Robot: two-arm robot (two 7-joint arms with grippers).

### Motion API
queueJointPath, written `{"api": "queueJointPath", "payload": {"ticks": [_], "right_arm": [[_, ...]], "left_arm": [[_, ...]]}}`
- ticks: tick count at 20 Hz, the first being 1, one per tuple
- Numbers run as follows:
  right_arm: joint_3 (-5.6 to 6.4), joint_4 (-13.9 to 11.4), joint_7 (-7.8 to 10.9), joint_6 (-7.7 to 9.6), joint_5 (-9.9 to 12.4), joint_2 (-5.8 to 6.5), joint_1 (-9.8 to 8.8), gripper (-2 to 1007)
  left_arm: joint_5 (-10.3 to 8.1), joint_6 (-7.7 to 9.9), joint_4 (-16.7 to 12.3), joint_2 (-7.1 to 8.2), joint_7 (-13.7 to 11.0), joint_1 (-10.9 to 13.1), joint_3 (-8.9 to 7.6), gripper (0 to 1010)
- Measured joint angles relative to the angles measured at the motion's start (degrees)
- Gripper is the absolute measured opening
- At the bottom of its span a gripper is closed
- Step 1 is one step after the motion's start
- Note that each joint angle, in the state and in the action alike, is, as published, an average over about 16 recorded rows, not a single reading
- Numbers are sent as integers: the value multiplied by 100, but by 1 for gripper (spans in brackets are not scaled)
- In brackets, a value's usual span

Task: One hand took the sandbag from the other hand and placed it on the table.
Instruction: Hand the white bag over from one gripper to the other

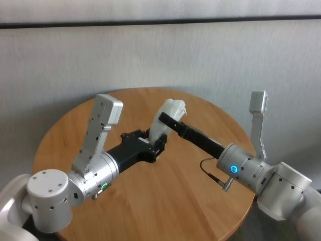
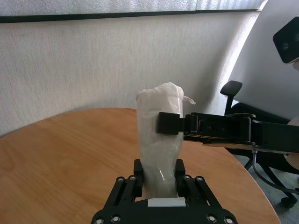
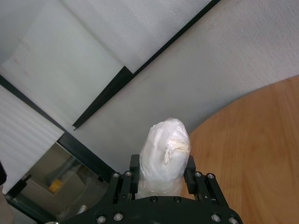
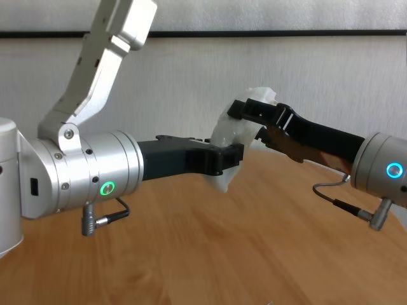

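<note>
Above the middle of the table (image 1: 75, 130), held clear of the wood, the sandbag (image 1: 168, 118) stands nearly upright between both arms. At its lower end the left gripper (image 1: 156, 141), green-ringed, clamps it; near its top the right gripper (image 1: 165, 119), blue-ringed, has its fingers closed around it too.

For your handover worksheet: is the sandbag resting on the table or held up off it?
Held off it. The sandbag hangs above the table, gripped low by the left gripper and higher by the right gripper.
</note>
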Motion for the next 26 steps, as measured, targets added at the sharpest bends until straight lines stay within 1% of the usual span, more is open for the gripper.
{"api": "queueJointPath", "payload": {"ticks": [12, 16, 21, 26], "right_arm": [[-44, 13, -18, -111, 43, 10, 10, 545], [-71, 22, -22, -159, 68, 17, 20, 545], [-97, 33, -37, -207, 88, 30, 33, 545], [-111, 40, -75, -272, 71, 45, 42, 545]], "left_arm": [[0, 0, 0, 0, 0, 0, 0, 418], [0, 0, 0, 0, 0, 0, 0, 442], [0, 0, 0, 0, 0, 0, 0, 523], [1, 1, 0, -1, 6, 1, -2, 659]]}}
